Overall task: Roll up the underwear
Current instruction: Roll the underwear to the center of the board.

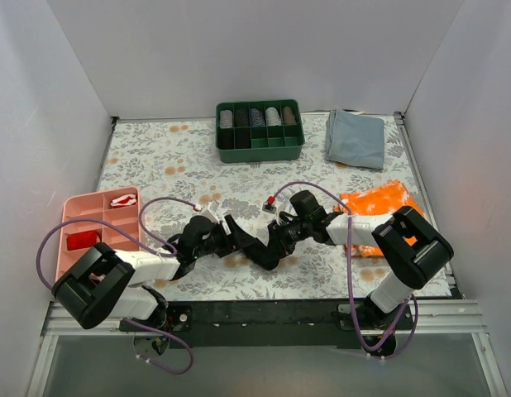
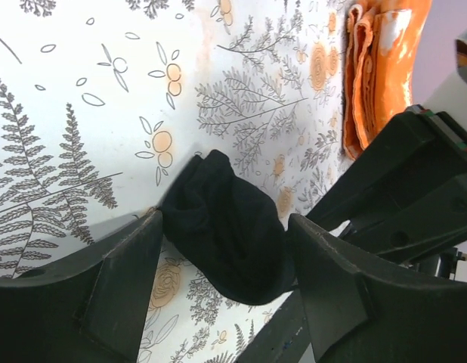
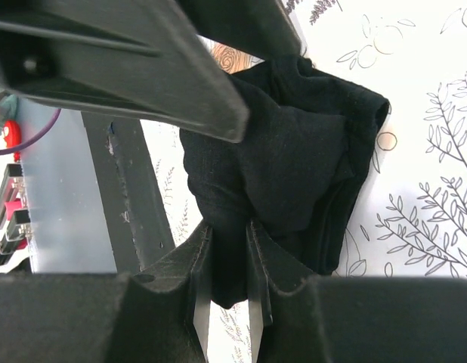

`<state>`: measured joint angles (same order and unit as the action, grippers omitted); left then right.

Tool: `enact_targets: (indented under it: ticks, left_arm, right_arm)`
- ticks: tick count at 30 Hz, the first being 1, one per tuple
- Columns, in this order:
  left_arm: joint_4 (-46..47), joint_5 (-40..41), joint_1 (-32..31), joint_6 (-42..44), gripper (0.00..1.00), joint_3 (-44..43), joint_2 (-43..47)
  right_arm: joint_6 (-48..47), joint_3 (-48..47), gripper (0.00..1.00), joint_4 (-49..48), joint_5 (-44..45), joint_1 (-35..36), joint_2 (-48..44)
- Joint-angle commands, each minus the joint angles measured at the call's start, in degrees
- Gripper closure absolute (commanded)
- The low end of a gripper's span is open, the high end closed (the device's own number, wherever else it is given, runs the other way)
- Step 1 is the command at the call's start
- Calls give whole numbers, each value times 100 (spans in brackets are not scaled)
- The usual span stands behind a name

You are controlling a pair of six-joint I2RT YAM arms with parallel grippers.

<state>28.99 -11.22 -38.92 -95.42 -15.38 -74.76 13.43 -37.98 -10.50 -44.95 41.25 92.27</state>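
White walls, a floral surface [image 1: 156, 157], and near the arms at its middle sits the underwear [image 3: 294, 144], bunched into a dark lump, not a tidy roll yet. The right gripper [image 3: 227, 234] is nipped tight on a fold of it. The left gripper [image 2: 226, 223] stands wide, straddling the bundle. Mid-roll, I'd say. Next the fabric needs turning over itself evenly, without dragging toward the orange cloth [image 1: 379, 203].

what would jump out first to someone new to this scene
Both arms meet mid-table over the bunched black underwear: the right gripper pinches its fabric, and the left gripper straddles it, open. Next come the bright orange cloth at the right edge and the pink tray at the left.
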Motion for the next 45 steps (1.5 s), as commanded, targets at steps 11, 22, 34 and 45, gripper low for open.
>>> enact_targets:
  ticks: [11,22,34,45]
  left_arm:
    - [467,164,-222,-56,41,-35,-276]
    - [-552,621,-222,-170,23,324,830]
    - [-167,410,-257,-460,24,158,252]
    - [625,340,-345,-495,51,17,-434]
  right_arm:
    - [98,-193,78,92,-119,5,151]
    - [72,-175,78,180,30,-3,125]
    - [116,-201,78,154,-5,-3,116]
    - [265,-193,77,-13,-172,-3,230]
